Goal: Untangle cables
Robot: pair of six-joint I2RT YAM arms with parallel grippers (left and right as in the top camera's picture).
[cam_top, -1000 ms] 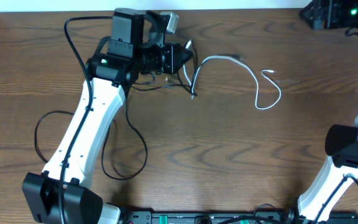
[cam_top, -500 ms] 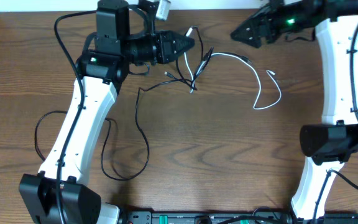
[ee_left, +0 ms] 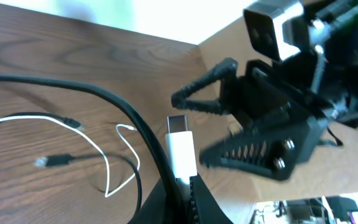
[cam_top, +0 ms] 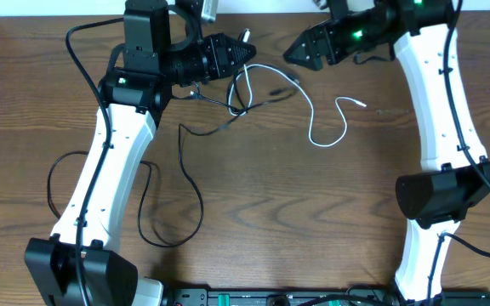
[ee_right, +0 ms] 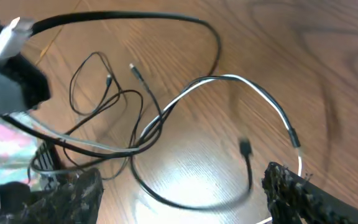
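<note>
The cables lie tangled on the brown table [cam_top: 253, 221] near its far edge. Thin black cords [cam_top: 235, 109] knot together there, and a white cable [cam_top: 345, 127] trails off to the right. My left gripper [cam_top: 243, 53] is shut on the white plug [ee_left: 180, 146] of a cable, with a black cord [ee_left: 120, 106] running beside it into the jaws [ee_left: 185, 186]. My right gripper [cam_top: 292, 53] is open just right of the left one, tip facing tip. In its wrist view the tangle [ee_right: 143, 134] lies below and a black loop [ee_right: 191, 198] passes between its fingers [ee_right: 67, 199].
A thin black cord from the tangle loops on the table beside the left arm [cam_top: 177, 200] and at the far left [cam_top: 54, 183]. The table's far edge and a white wall [cam_top: 262, 7] run just behind both grippers. The right arm's base [cam_top: 441, 197] stands at the right.
The right arm has swung in from the far right corner until its gripper faces the left one. The left gripper has risen a little, dragging the tangle and white cable leftward.
</note>
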